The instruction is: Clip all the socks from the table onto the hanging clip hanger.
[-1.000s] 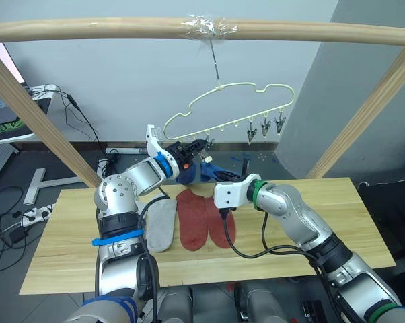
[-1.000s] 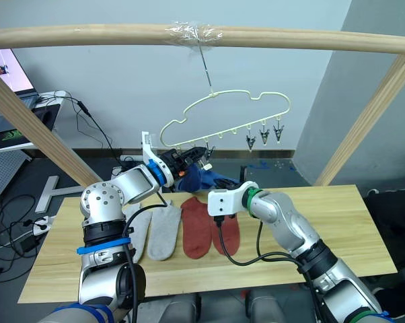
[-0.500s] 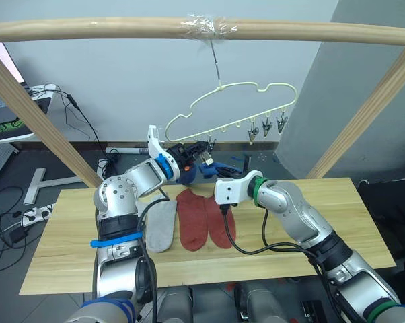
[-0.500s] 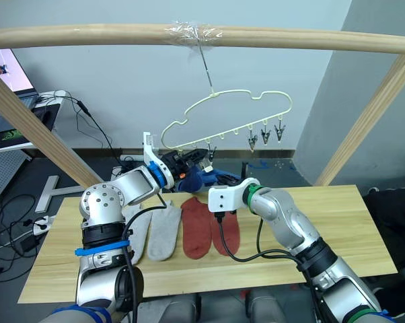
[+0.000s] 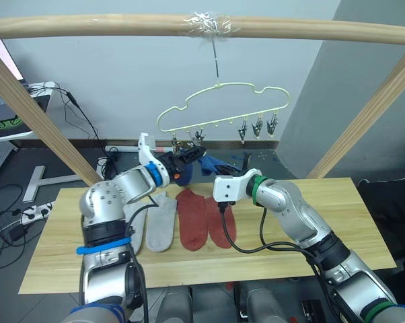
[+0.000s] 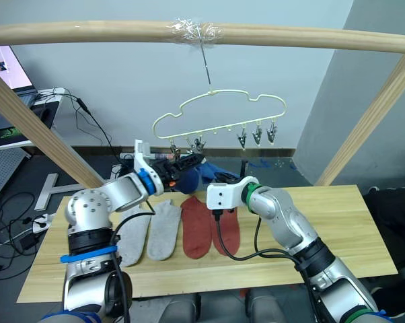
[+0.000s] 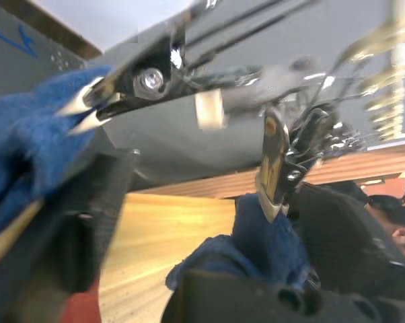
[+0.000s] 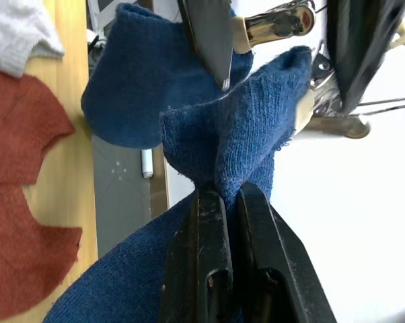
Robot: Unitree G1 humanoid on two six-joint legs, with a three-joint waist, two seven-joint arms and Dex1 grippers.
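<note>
— Where are the socks?
— Four flat on the counter (image 5: 323, 222), in a row near its left-middle: two light grey socks (image 6: 149, 229) on the left, two rust red socks (image 5: 202, 219) just right of them, touching side by side. Two blue socks (image 8: 243, 145) up off the wood at the far edge, below the clip hanger (image 5: 223, 108).

— And the fingers?
— Right gripper (image 8: 226, 195) pinched tight on a fold of blue sock, knit bunched between the black fingers (image 8: 202, 256). Left gripper (image 5: 189, 156) raised at the left end of the hanger's row of clips, open near a metal clip (image 7: 276, 161), with blue knit right under that clip.

— Anything crowding the spot?
— Black cable looping from the right wrist down over the red socks and the counter. Both arms close together under the hanger, blue cloth between them. Three clips (image 5: 256, 128) hanging free at the hanger's right end.

— Around it all?
— Round wooden pole (image 5: 88, 27) across the top, hanger hook taped to it; slanted poles (image 5: 34, 101) left and right. Cables and a power strip (image 5: 27, 215) on the floor far left.
</note>
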